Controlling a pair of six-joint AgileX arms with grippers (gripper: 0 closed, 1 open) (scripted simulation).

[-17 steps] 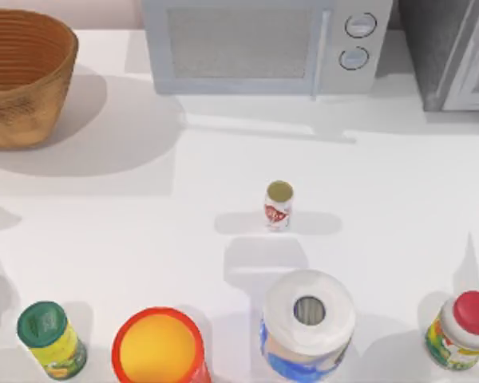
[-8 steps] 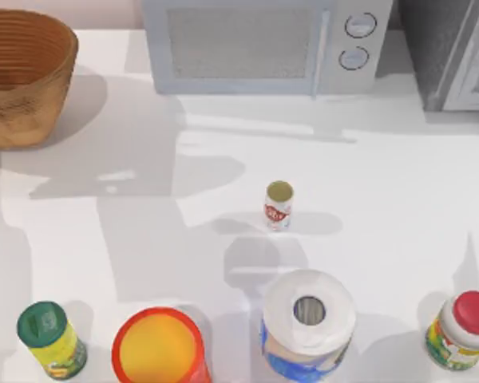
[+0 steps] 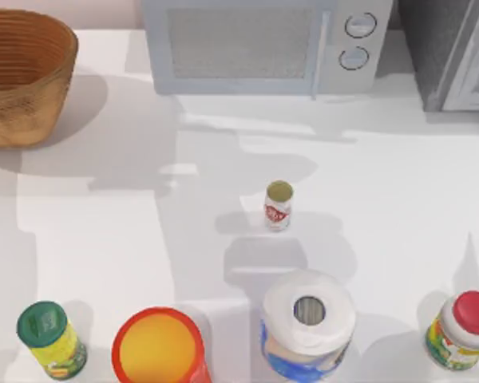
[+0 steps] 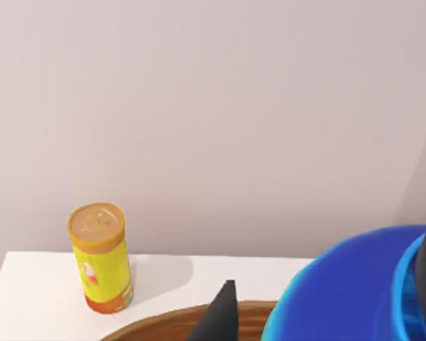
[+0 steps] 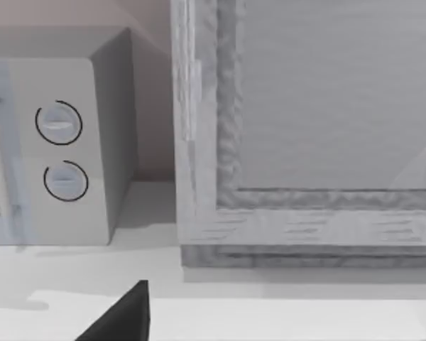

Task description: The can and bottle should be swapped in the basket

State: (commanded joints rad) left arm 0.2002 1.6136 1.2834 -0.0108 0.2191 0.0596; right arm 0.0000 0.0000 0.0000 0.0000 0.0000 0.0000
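Observation:
The brown wicker basket (image 3: 40, 104) stands at the table's far left corner, and its rim (image 4: 163, 323) shows low in the left wrist view. The small white can (image 3: 279, 205) with its red label stands upright on the table's middle, well outside the basket. Close to the left wrist camera a blue bottle (image 4: 341, 291) sits between the dark fingers of my left gripper (image 4: 326, 302), which is shut on it just above the basket rim. A dark part of my right gripper (image 5: 121, 320) shows in front of the microwave.
A microwave (image 3: 263, 44) and a grey cabinet (image 3: 455, 48) line the back. Along the front edge stand a green-lidded jar (image 3: 49, 338), an orange cup (image 3: 158, 347), a white and blue roll (image 3: 307, 323) and a red-capped bottle (image 3: 463, 329). A yellow tube (image 4: 101, 257) stands behind the basket.
Arm shadows have spread rightward across the table, from beside the basket toward the can. The can and the other containers have not moved.

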